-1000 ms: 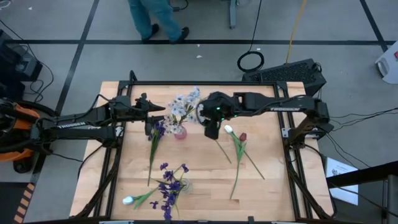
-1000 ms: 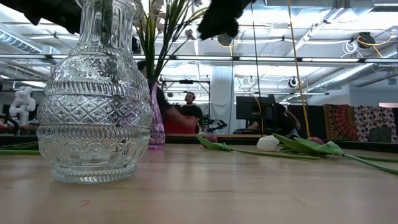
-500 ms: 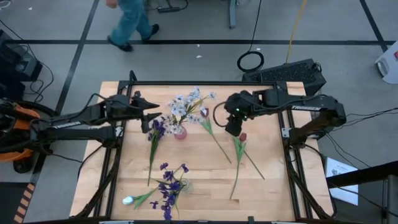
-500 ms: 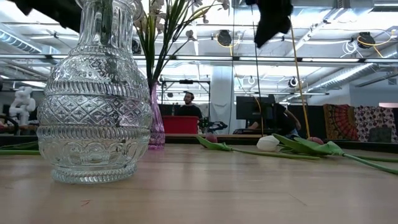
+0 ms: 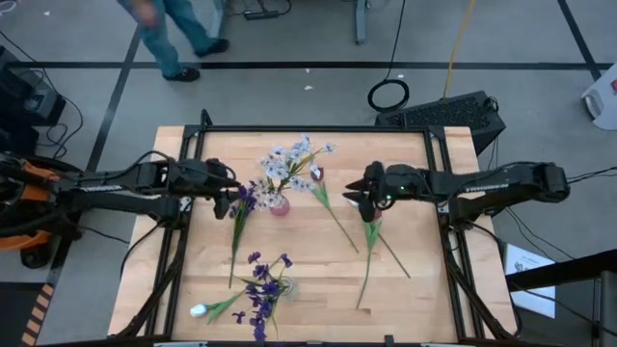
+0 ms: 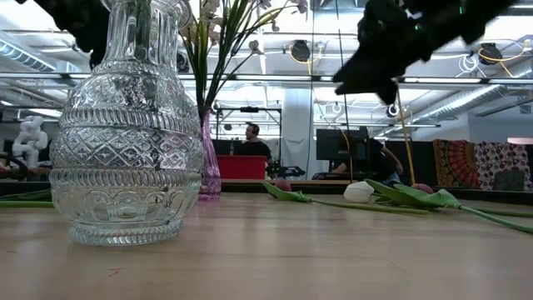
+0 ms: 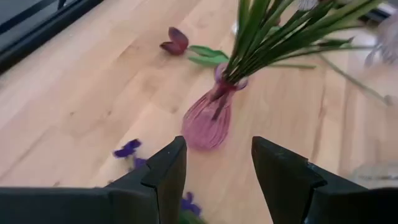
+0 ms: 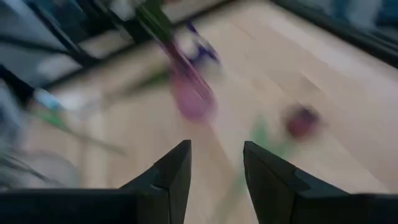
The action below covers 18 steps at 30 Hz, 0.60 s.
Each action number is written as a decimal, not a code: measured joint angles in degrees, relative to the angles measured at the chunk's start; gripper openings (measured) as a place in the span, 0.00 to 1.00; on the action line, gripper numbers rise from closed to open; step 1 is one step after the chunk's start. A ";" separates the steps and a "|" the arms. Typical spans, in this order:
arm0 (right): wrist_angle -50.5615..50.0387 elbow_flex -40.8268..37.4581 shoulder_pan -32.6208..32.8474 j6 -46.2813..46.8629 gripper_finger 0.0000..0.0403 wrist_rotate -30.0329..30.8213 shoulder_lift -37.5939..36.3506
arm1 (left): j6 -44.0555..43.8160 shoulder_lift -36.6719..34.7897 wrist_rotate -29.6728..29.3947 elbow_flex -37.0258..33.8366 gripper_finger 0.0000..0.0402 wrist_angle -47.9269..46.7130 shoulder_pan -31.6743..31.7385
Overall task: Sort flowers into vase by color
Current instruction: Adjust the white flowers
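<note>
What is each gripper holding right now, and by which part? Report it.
Nothing is held. The left gripper is open and empty near the pink vase; the right gripper is open and empty above the table.

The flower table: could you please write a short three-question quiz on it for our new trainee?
1. True or false: the pink vase holds pale flowers.
2. What does the right gripper hold? A) a tulip B) nothing C) the vase
3. Fill in: the left gripper hovers with open fingers beside the ___ vase.

Key: 1 true. 2 B: its fingers are open and empty, above the red tulip on the table. 3 pink.
</note>
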 joint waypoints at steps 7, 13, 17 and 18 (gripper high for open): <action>28.23 -9.37 -3.29 -0.29 0.34 -3.36 8.65 | -3.23 8.08 -6.80 0.00 0.47 9.35 -7.09; 32.84 -4.09 -8.00 -5.14 0.34 -15.71 15.30 | -3.23 16.13 -12.24 -0.02 0.47 19.56 -10.98; 32.70 -0.04 -10.84 -6.84 0.34 -20.94 18.05 | -3.13 19.95 -16.32 -0.02 0.47 25.67 -11.74; 32.53 0.56 -11.41 -6.80 0.34 -22.63 18.58 | -3.14 20.71 -17.06 -0.02 0.47 26.89 -11.74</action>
